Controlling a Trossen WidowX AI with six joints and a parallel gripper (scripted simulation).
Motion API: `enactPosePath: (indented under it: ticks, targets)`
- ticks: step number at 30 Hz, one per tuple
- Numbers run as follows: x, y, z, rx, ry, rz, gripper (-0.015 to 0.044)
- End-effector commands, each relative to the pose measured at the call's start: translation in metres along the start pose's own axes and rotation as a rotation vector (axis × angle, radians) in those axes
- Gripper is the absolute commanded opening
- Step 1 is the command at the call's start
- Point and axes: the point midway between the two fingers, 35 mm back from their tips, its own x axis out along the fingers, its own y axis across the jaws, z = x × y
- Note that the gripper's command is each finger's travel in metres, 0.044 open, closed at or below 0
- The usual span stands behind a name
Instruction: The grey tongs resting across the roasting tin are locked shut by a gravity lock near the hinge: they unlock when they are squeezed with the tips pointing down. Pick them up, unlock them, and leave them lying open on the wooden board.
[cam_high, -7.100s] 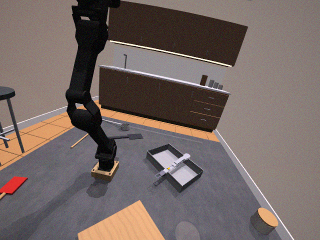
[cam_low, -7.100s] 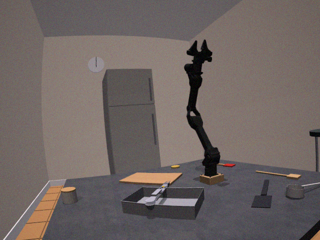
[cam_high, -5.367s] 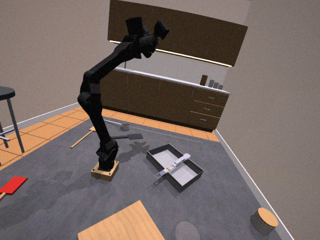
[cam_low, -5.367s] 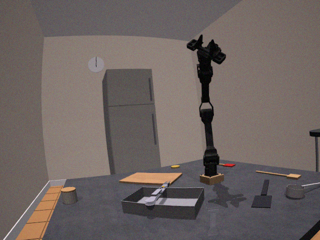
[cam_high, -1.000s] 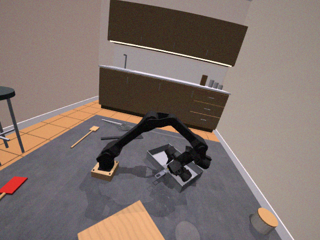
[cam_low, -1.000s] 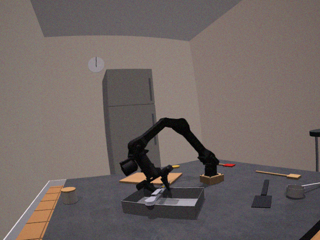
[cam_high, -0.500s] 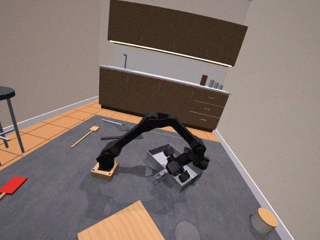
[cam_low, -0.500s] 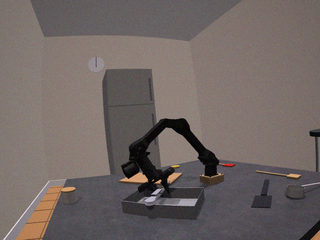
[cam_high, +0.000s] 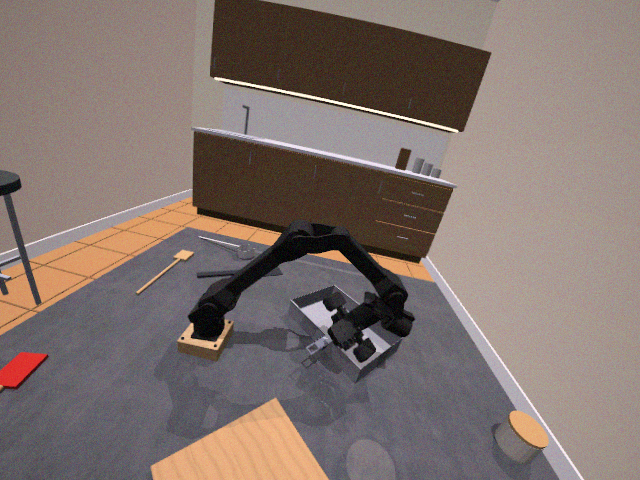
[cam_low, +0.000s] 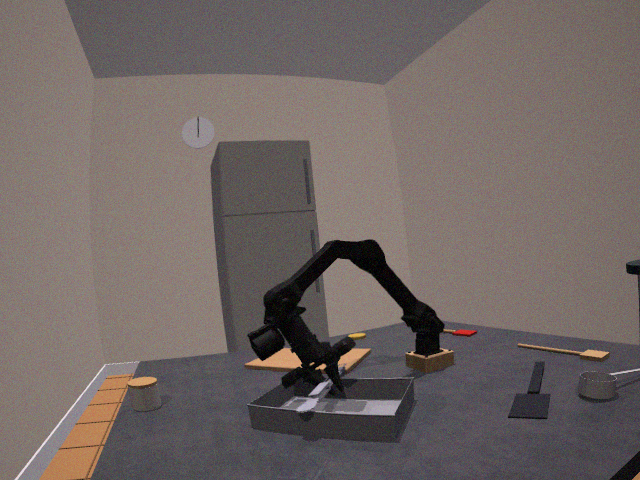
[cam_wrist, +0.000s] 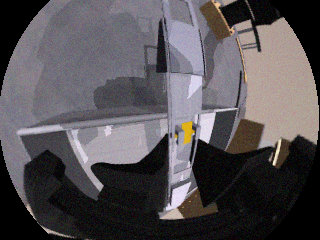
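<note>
The grey tongs (cam_high: 317, 345) (cam_low: 321, 388) (cam_wrist: 185, 50) lie across the roasting tin (cam_high: 309, 321) (cam_low: 330, 424) (cam_wrist: 45, 128). Their end with rectangular openings sticks out past the rim on the arm-base side. The rounded end is at the opposite rim in the exterior view. My gripper (cam_high: 334, 342) (cam_low: 331, 390) (cam_wrist: 176, 136) is shut on the tongs, one dark finger against each side, close to the yellow piece (cam_wrist: 187, 132) on them. The tongs look closed. The wooden board (cam_high: 242, 444) (cam_low: 273, 360) lies flat apart from the tin.
A lidded jar (cam_high: 521, 438) (cam_low: 144, 395) stands off to one side. A black spatula (cam_high: 222, 273) (cam_low: 529, 405), a saucepan (cam_high: 247, 251) (cam_low: 597, 384), a wooden utensil (cam_high: 160, 274) (cam_low: 555, 350) and a red-ended one (cam_high: 21, 369) (cam_low: 464, 332) lie around the arm's wooden base (cam_high: 199, 349) (cam_low: 429, 361).
</note>
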Motion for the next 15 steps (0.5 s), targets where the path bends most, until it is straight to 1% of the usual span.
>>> enactPosePath:
  ticks: [1, 6, 15]
  targets:
    - [-0.015, -0.007, -0.001, 0.003, 0.005, 0.003, -0.015]
    - [-0.063, -0.036, 0.0, 0.012, 0.02, 0.013, -0.015]
    - [-0.066, -0.038, 0.0, 0.013, 0.021, 0.013, -0.015]
